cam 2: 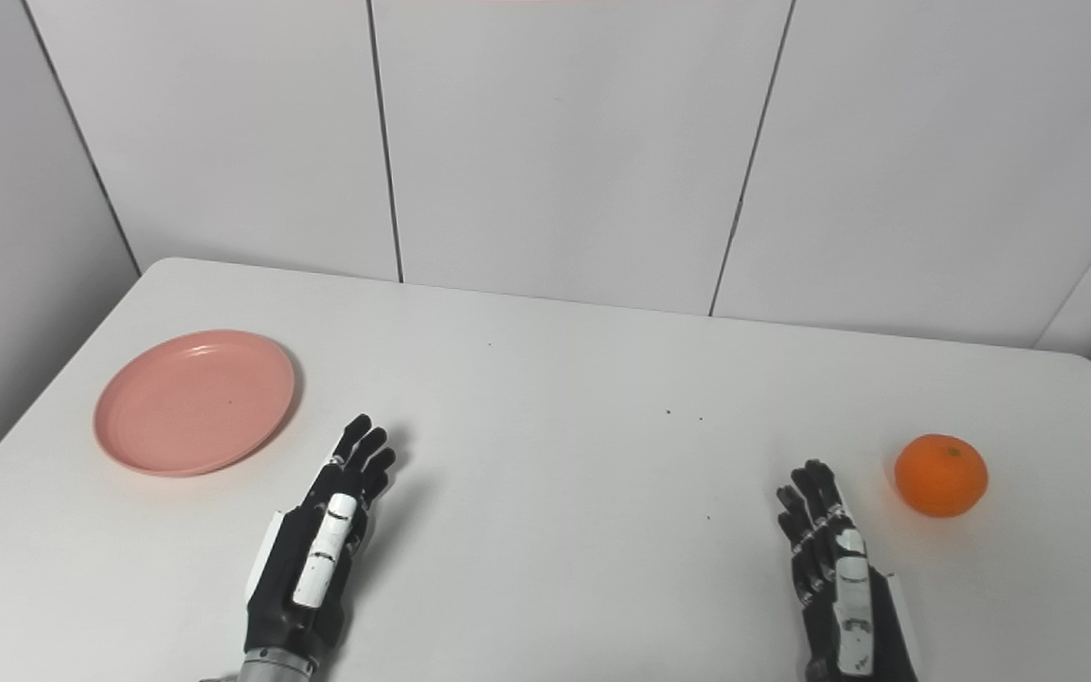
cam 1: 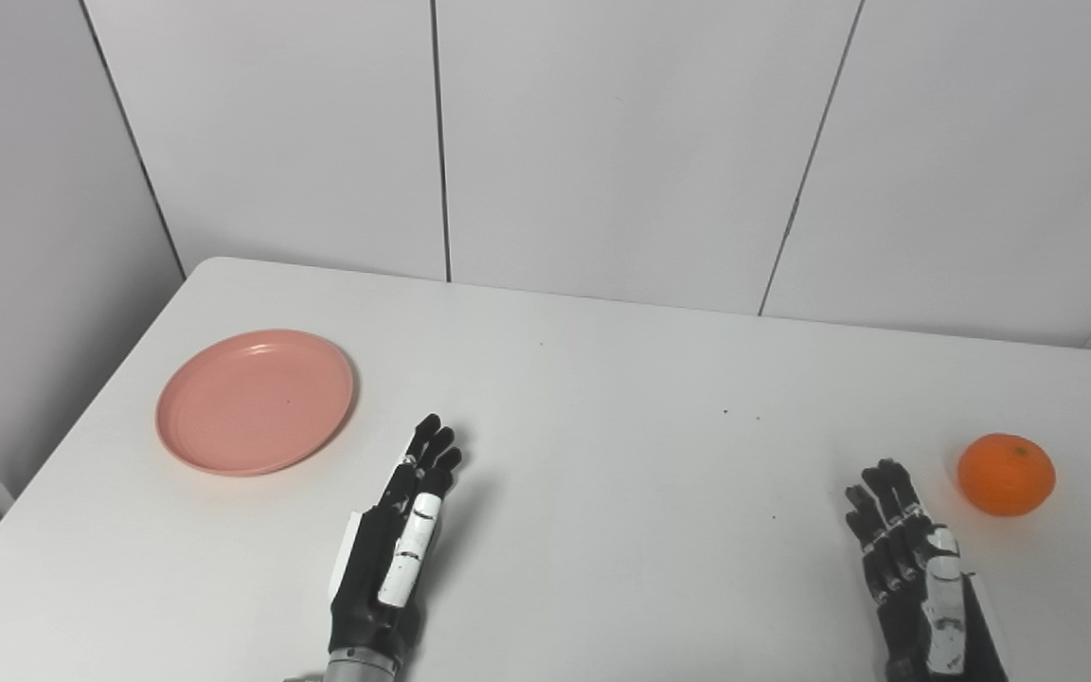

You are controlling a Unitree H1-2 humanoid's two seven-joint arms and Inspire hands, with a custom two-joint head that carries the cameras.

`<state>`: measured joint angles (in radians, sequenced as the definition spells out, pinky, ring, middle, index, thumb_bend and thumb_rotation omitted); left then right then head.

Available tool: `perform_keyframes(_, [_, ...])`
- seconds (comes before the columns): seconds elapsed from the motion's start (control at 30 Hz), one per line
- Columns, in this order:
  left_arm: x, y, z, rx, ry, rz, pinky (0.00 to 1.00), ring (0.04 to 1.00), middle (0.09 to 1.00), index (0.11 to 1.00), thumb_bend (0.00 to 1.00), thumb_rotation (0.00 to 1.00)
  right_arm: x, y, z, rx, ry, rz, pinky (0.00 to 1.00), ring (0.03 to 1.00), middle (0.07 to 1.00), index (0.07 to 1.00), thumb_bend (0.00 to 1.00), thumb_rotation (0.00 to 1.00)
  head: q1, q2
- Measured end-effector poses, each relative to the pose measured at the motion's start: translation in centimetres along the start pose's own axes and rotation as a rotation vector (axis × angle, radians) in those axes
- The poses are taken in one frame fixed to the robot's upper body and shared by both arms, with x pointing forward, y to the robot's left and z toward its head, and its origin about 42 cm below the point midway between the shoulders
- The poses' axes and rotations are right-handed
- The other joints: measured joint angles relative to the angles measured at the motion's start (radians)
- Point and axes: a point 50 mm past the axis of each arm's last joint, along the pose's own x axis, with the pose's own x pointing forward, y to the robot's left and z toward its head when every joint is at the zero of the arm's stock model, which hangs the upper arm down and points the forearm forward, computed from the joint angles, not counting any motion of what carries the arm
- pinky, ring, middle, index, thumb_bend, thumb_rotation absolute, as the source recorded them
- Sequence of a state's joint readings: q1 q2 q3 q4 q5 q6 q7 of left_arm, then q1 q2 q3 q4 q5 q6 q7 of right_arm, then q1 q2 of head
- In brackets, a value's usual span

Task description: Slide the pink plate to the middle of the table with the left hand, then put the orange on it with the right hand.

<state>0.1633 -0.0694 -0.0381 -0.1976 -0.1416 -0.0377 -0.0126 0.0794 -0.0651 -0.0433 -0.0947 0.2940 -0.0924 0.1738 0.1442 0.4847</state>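
Observation:
A pink plate (cam 1: 255, 401) lies empty on the left side of the white table (cam 1: 602, 398). An orange (cam 1: 1006, 474) sits near the table's right edge. My left hand (cam 1: 401, 545) is open with its fingers stretched out, low over the table, to the right of and nearer than the plate, apart from it. My right hand (cam 1: 910, 568) is open with fingers extended, just left of and nearer than the orange, not touching it. Both also show in the right eye view: left hand (cam 2: 323, 554), right hand (cam 2: 834, 573).
A grey panelled wall (cam 1: 602, 142) stands behind the table's far edge. The table's left edge runs diagonally past the plate. A few small dark specks (cam 1: 725, 412) dot the tabletop between the hands.

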Motion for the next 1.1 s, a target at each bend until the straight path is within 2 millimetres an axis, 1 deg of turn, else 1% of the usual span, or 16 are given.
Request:
perform_keyframes(0.13, [0.2, 0.4, 1.0, -0.039, 0.047, 0.003, 1.00, 0.957, 0.963, 0.934, 0.74, 0.81, -0.1, 0.0, 0.1, -0.002, -0.001, -0.002, 1.00, 0.945, 0.950, 0.946, 0.77, 0.94, -0.002, -0.002])
perform_keyframes(0.3, [0.6, 1.0, 1.9, -0.058, 0.085, 0.007, 1.00, 0.973, 0.973, 0.951, 0.75, 0.84, -0.3, -0.1, 0.1, -0.005, 0.000, -0.010, 1.00, 0.941, 0.947, 0.946, 0.77, 0.93, -0.003, -0.003])
perform_keyframes(0.47, [0.9, 1.5, 2.8, -0.049, 0.100, 0.006, 1.00, 0.965, 0.973, 0.957, 0.79, 0.85, -0.3, -0.1, 0.1, -0.008, 0.002, -0.011, 1.00, 0.939, 0.945, 0.946, 0.76, 0.93, -0.002, -0.006])
perform_keyframes(0.53, [1.1, 1.6, 3.6, -0.043, 0.092, 0.003, 1.00, 0.964, 0.975, 0.958, 0.80, 0.85, -0.3, -0.1, 0.0, -0.009, 0.002, -0.012, 1.00, 0.938, 0.944, 0.944, 0.76, 0.93, -0.002, -0.008])
perform_keyframes(0.63, [1.4, 2.1, 4.8, -0.029, 0.066, 0.011, 1.00, 0.952, 0.965, 0.944, 0.85, 0.85, -0.4, -0.1, 0.0, -0.009, 0.003, -0.012, 1.00, 0.938, 0.942, 0.946, 0.77, 0.93, 0.000, -0.009])
perform_keyframes(0.73, [1.9, 2.7, 6.3, -0.014, 0.038, 0.000, 0.99, 0.950, 0.955, 0.944, 0.87, 0.85, -0.4, -0.1, 0.0, -0.011, 0.005, -0.013, 1.00, 0.939, 0.941, 0.946, 0.76, 0.94, 0.002, -0.015])
perform_keyframes(0.77, [2.0, 3.0, 6.9, 0.000, 0.031, -0.007, 0.98, 0.946, 0.948, 0.946, 0.88, 0.87, -0.4, -0.1, 0.0, -0.011, 0.005, -0.013, 1.00, 0.941, 0.940, 0.947, 0.76, 0.94, 0.002, -0.017])
perform_keyframes(0.87, [2.6, 4.2, 8.9, 0.068, 0.002, -0.033, 0.97, 0.940, 0.943, 0.946, 0.88, 0.88, -0.4, -0.1, -0.1, -0.011, 0.008, -0.012, 1.00, 0.942, 0.939, 0.947, 0.76, 0.94, 0.000, -0.020])
perform_keyframes(0.93, [3.0, 4.8, 9.8, 0.079, -0.022, -0.031, 0.97, 0.931, 0.934, 0.937, 0.89, 0.88, -0.4, -0.1, -0.2, -0.015, 0.012, -0.012, 1.00, 0.938, 0.935, 0.944, 0.76, 0.94, 0.000, -0.020])
perform_keyframes(1.03, [3.7, 5.5, 10.9, 0.085, -0.055, -0.021, 0.97, 0.925, 0.928, 0.924, 0.91, 0.91, -0.4, -0.2, -0.3, -0.023, 0.017, -0.012, 1.00, 0.942, 0.938, 0.949, 0.75, 0.94, 0.002, -0.023])
perform_keyframes(1.07, [4.0, 5.7, 11.1, 0.084, -0.061, -0.024, 0.96, 0.917, 0.924, 0.910, 0.94, 0.91, -0.4, -0.2, -0.3, -0.024, 0.017, -0.012, 1.00, 0.942, 0.937, 0.951, 0.75, 0.94, 0.000, -0.025])
perform_keyframes(1.1, [4.3, 6.0, 11.3, 0.085, -0.066, -0.022, 0.96, 0.915, 0.923, 0.908, 0.95, 0.91, -0.4, -0.2, -0.3, -0.024, 0.018, -0.012, 1.00, 0.943, 0.937, 0.951, 0.75, 0.94, 0.000, -0.025])
